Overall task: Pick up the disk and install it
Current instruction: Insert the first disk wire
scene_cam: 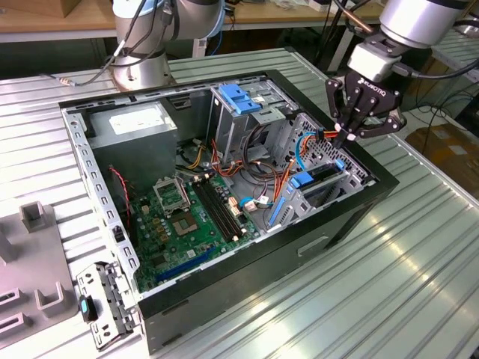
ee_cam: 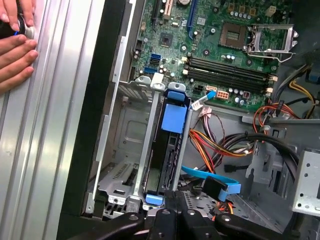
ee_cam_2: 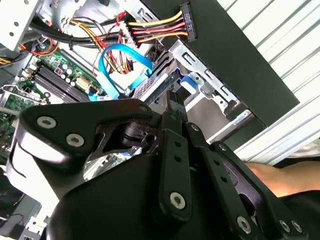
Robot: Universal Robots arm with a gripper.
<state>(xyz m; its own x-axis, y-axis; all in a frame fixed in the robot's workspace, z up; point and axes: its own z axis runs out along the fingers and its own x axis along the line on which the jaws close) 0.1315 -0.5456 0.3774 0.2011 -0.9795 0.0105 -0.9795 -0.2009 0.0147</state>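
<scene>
Gripper (scene_cam: 346, 139), upper right in the exterior view, fingers drawn together, hold on anything unclear. Just past its tips, the disk (ee_cam: 168, 155) stands on edge in the drive bay (ee_cam: 125, 135), long axis running away toward the motherboard (ee_cam: 210, 35).

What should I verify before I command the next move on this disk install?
1. Gripper above the drive cage: ok.
2. Disk in the cage slot, standing on edge: ok.
3. Disk pushed fully home: cannot tell.
4. Blue cable clear of the gripper: not ok, it loops close beside it.
5. Workspace free of people: not ok, a hand rests on the table beside the case.
</scene>
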